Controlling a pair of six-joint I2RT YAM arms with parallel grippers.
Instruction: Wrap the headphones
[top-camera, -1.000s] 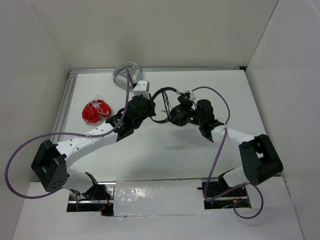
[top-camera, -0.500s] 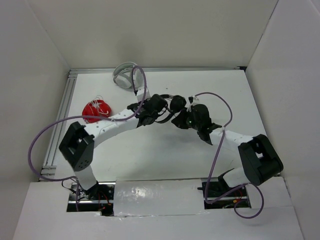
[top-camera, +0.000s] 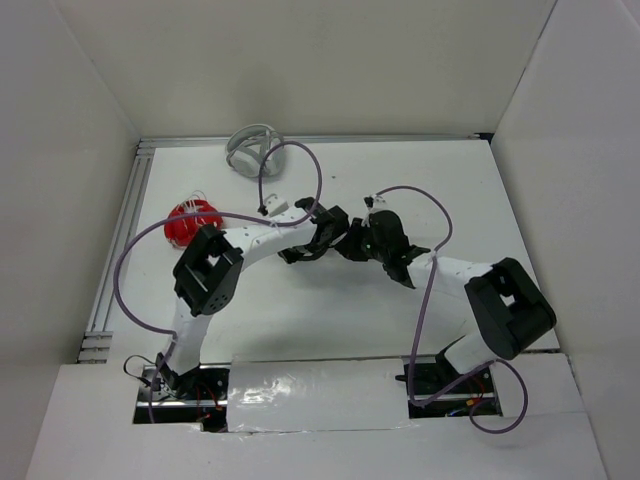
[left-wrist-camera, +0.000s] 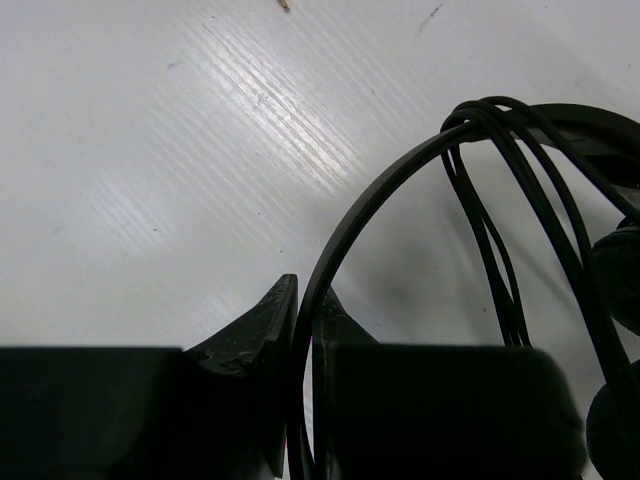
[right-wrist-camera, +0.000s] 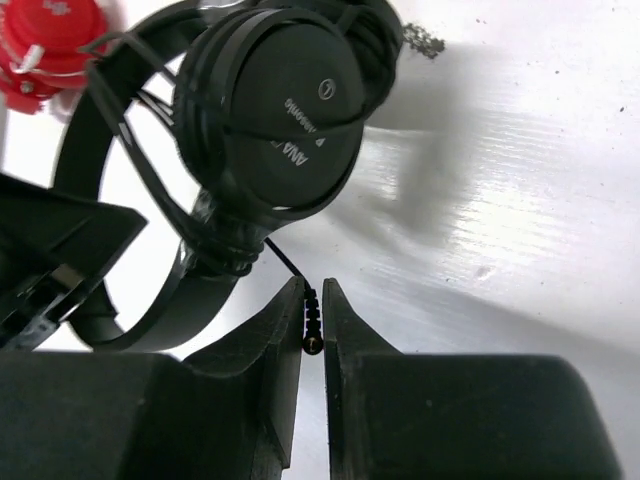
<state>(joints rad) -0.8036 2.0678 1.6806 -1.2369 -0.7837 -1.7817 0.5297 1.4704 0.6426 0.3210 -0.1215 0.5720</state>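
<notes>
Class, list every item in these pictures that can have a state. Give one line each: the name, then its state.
left tool, shut on the headband.
right tool, shut on the cable at its plug end.
black headphones, held by both tools, cable wound around them.
red headphones, lying loose, untouched.
white headphones, lying loose behind the arms, untouched.
</notes>
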